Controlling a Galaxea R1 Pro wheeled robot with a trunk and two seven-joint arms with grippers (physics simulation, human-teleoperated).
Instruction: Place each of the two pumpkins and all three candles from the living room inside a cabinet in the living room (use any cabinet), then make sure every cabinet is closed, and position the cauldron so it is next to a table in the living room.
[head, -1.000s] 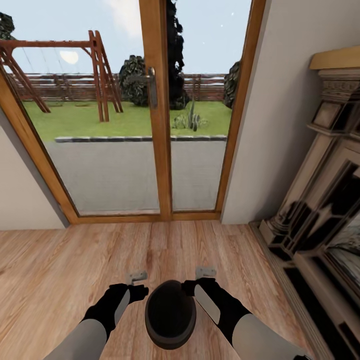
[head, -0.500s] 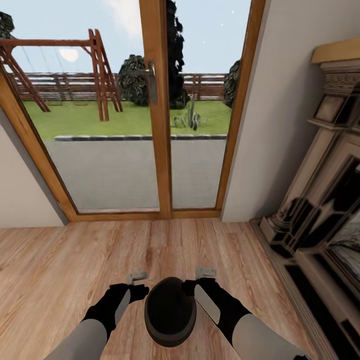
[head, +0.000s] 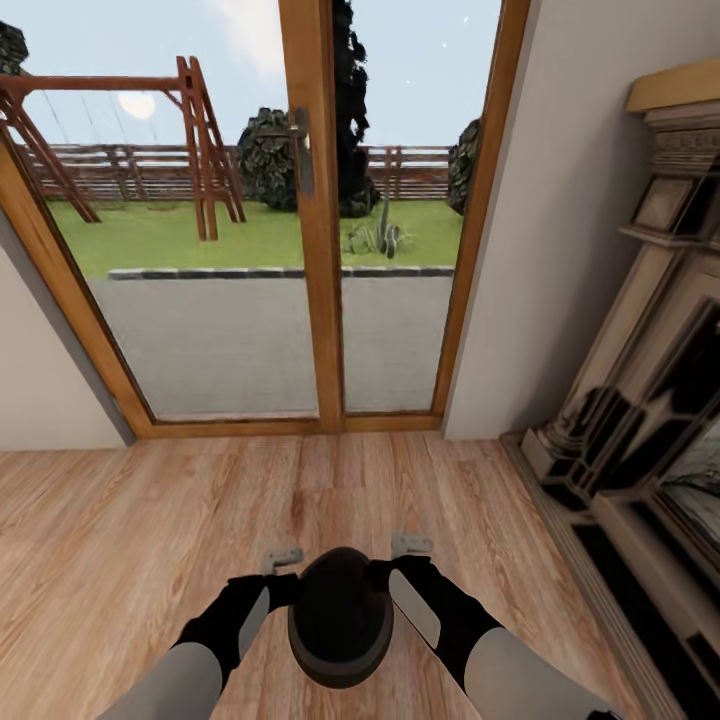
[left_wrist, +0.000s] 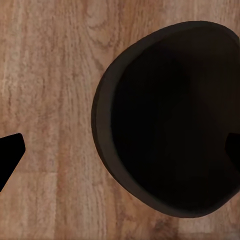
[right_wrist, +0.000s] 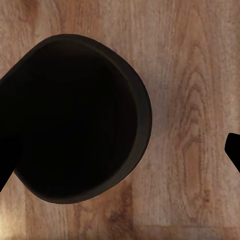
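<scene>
cauldron (head: 340, 618) at bottom centre: i'm straddling its rim with both grippers, fingers apart; it risks slipping.

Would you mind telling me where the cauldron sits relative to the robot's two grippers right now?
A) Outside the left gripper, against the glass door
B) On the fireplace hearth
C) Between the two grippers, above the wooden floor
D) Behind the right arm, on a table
C: in the head view the cauldron sits between the left gripper and the right gripper, with wooden floor around it, well short of the glass door.
</scene>
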